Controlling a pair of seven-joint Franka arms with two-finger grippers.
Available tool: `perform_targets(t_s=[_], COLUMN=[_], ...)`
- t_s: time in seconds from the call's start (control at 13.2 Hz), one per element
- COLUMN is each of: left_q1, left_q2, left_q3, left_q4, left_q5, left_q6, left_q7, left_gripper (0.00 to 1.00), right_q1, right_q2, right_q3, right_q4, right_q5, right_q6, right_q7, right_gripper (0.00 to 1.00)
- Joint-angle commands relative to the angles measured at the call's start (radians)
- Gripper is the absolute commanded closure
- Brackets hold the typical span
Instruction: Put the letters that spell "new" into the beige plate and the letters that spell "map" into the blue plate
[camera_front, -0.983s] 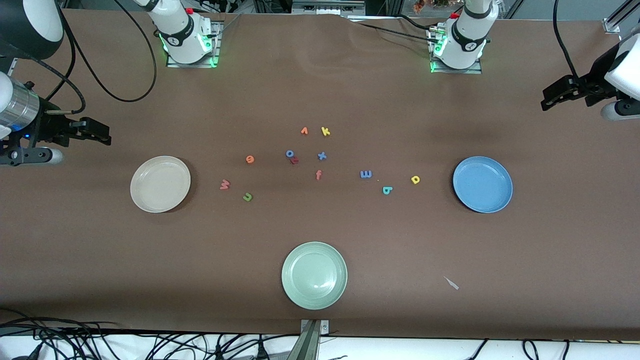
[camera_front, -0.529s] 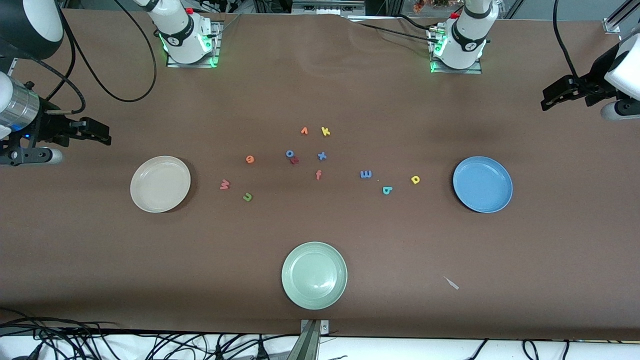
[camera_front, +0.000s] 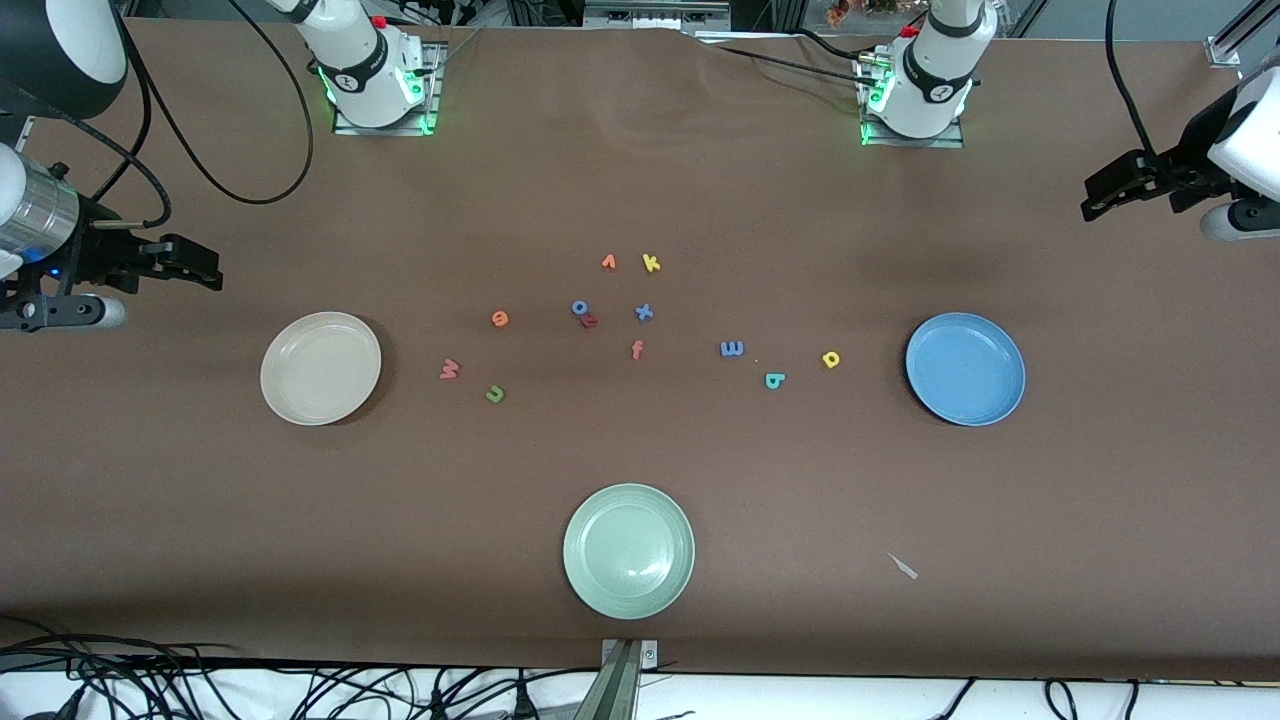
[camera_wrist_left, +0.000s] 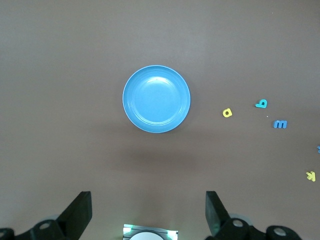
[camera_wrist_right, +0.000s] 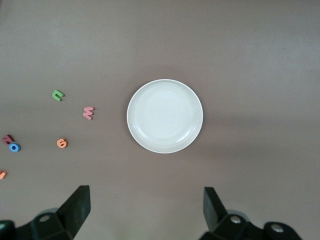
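left gripper (camera_wrist_left: 147, 212) jaws apart, up over table at left arm's end | right gripper (camera_wrist_right: 145, 210) same, right arm's end | new letters (camera_front: 481, 362) near beige plate (camera_front: 320, 367), map letters (camera_front: 778, 361) near blue plate (camera_front: 965, 368), all on table

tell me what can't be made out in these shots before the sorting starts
- Dark red letter, front view: the blue "o" touches or overlaps it, and it is too small to read.
- Blue letter beside the yellow "k", left wrist view: only a sliver shows at the edge.
- Left gripper and right gripper, open: parts behind the fingertips cut off by each wrist view's lower edge.
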Motion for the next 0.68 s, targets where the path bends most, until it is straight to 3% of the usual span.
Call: perform_targets(t_s=[0.0,0.6], left_q1=[-0.001,-0.011], left_q2=[0.007,0.017], left_q3=[-0.001,-0.010], left_q4=[0.024,0.023], left_q5=[-0.024,-0.022], left_q6=[-0.005,0.029], left_q7=[-0.003,-0.003], left_gripper=[0.00,0.00], right_q1=[-0.005,0.018], right_q2=[0.009,0.042], right_q3=[0.002,0.011], right_q4=[0.015,0.016], right_q5=[0.017,0.014], right_q6=[-0.014,-0.016], right_q7=[-0.002,-0.020], right_gripper=[0.00,0.00])
